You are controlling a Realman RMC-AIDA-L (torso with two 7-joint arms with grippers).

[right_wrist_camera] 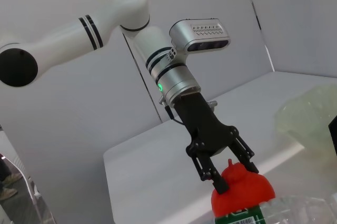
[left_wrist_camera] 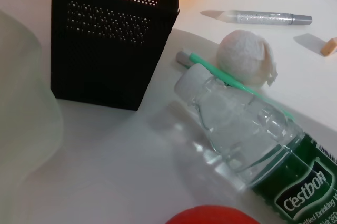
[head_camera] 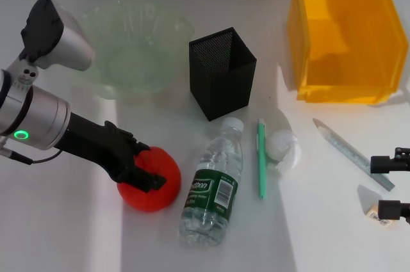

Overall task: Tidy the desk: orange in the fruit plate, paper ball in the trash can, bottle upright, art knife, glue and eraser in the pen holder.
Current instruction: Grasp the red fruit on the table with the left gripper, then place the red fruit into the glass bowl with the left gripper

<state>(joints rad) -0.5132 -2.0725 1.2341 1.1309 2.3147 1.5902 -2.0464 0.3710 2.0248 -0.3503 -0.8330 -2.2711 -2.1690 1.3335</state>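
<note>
The orange lies on the table at the front left. My left gripper is open, and its black fingers straddle the top of the orange; the right wrist view shows this too. The clear water bottle lies on its side beside the orange. A green art knife and the white paper ball lie to its right. The clear glue stick and the eraser lie at the right. My right gripper is open at the right edge, next to the eraser.
The clear green fruit plate stands at the back left. The black mesh pen holder stands in the middle, behind the bottle's cap. The yellow bin stands at the back right.
</note>
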